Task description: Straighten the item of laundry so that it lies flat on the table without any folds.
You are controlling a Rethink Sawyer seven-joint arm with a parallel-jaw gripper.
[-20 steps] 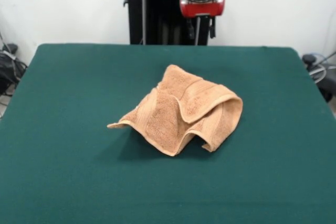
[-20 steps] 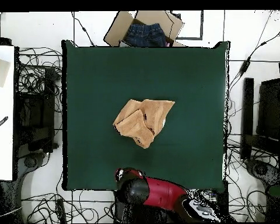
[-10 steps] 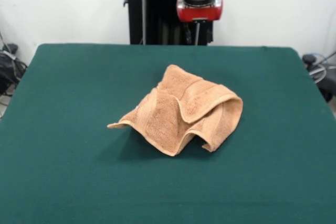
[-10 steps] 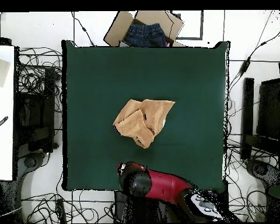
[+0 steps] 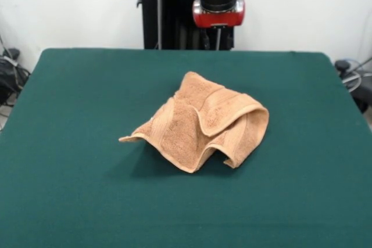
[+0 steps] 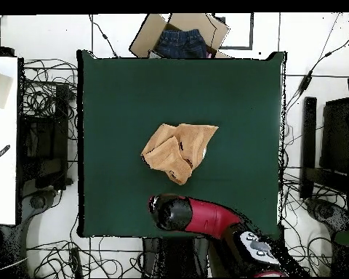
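Front view: the tan towel [image 5: 200, 122] lies crumpled near the middle of the green table [image 5: 70, 190], folded over itself with one flap curled across the top. Behind it hangs the pincer [image 5: 218, 33] under a red collar — its tips are apart. No label or writing is readable.

Overhead view: the red arm [image 6: 206, 218] reaches over the table's edge, apart from the towel [image 6: 179, 152]. Only here shows an open cardboard box [image 6: 181, 33] holding blue jeans [image 6: 180, 43] beyond the opposite edge — cables lie around.
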